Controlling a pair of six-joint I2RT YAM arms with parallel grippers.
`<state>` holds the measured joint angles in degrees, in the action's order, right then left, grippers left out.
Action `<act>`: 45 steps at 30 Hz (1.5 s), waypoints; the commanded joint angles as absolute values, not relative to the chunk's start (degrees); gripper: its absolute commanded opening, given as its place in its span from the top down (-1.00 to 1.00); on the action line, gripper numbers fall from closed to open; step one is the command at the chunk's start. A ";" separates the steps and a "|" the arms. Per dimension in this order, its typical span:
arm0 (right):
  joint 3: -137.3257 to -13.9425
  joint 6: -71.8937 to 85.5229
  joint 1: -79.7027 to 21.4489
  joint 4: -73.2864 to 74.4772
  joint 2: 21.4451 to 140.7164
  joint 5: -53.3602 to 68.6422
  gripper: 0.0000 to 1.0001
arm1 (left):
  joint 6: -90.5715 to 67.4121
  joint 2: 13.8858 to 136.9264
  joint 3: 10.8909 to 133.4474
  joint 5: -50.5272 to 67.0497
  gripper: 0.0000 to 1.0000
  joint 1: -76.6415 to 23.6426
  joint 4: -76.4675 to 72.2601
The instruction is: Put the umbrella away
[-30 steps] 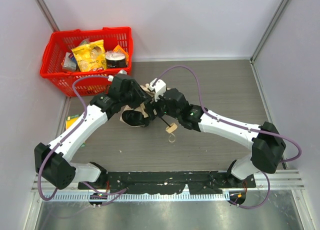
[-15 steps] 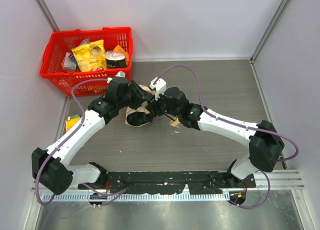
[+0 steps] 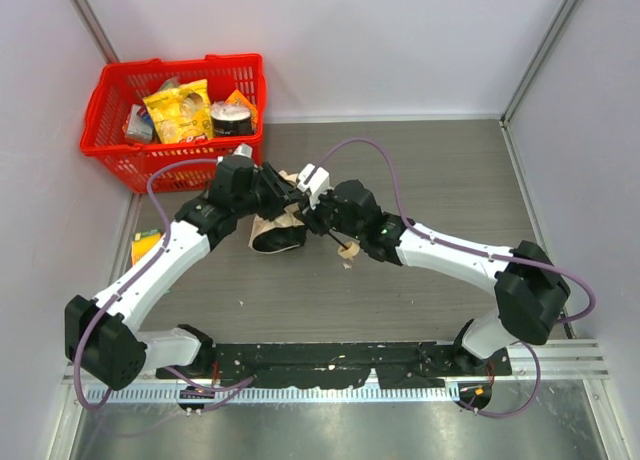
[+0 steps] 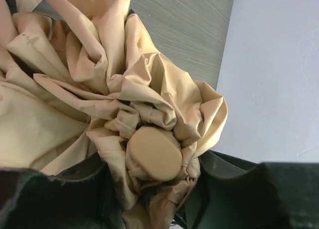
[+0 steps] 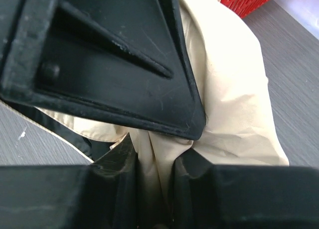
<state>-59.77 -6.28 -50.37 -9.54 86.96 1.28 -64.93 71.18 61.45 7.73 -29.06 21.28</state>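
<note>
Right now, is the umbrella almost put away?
Partly. The pale beige folding umbrella is collapsed, not spread open. The left hand grips its capped tip and the right hand pinches its fabric. The cloth is bunched loosely, so tidying and stowing remain.

We see a red basket (image 3: 120, 160) farther out and left of the left pincer (image 3: 272, 190), near it. Inside are a yellow snack bag (image 3: 180, 112), a dark round tin (image 3: 232, 121) and an orange packet (image 3: 241, 101). A yellow-green packet (image 3: 146, 243) lies at the grey table's (image 3: 450, 180) edge, nearer and left of that pincer.
</note>
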 commanded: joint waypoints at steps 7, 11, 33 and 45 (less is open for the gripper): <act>-52.04 -2.47 -49.04 -15.90 80.52 -6.41 0.99 | -66.54 67.68 59.77 27.24 0.44 -28.74 -2.54; -50.37 -3.16 -47.12 -13.89 76.04 -9.40 0.99 | -59.52 65.22 61.34 24.44 -0.40 -27.69 -0.19; -46.51 -69.17 -43.22 -45.65 86.03 -38.84 0.98 | -43.68 42.03 49.41 1.50 -0.93 -27.25 18.63; -36.21 -55.76 -65.20 -51.82 100.91 -45.80 0.99 | -48.33 30.33 36.04 -5.53 -0.88 -27.16 22.76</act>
<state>-34.52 -65.87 -62.26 -49.60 107.48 -43.13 -46.41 32.47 37.65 -2.22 -27.62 21.78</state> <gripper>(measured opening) 0.311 0.942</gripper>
